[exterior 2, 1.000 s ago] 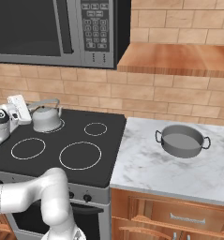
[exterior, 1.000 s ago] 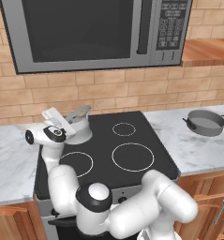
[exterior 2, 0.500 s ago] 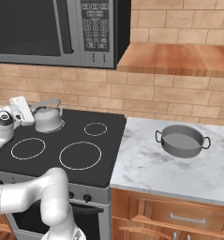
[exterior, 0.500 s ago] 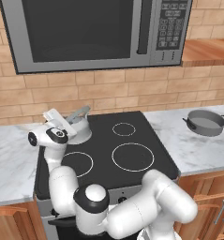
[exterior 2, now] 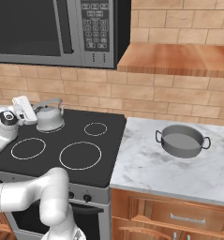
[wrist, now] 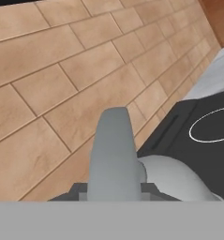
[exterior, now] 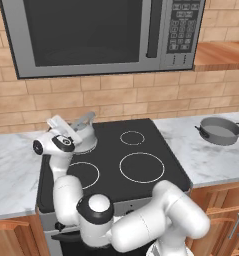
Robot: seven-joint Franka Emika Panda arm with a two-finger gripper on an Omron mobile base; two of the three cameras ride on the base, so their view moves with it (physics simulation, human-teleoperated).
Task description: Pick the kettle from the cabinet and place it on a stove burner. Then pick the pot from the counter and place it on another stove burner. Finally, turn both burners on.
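The silver kettle stands on the back-left burner of the black cooktop. My gripper reaches in from the left at its arched handle. In the hand view that grey handle rises between my two dark fingertips, which press against its sides; my gripper is shut on it. The lidless grey pot sits on the marble counter, right of the stove. The wooden cabinet shelf hangs above the pot.
A microwave hangs over the stove, close above the kettle, and a brick wall runs behind. Three white burner rings lie bare: back right, front right and front left. Brown drawer fronts sit below the counter.
The hand has moved a little to the right, and the kettle with it. The kettle stays at the back-left burner, and the pot has not moved.
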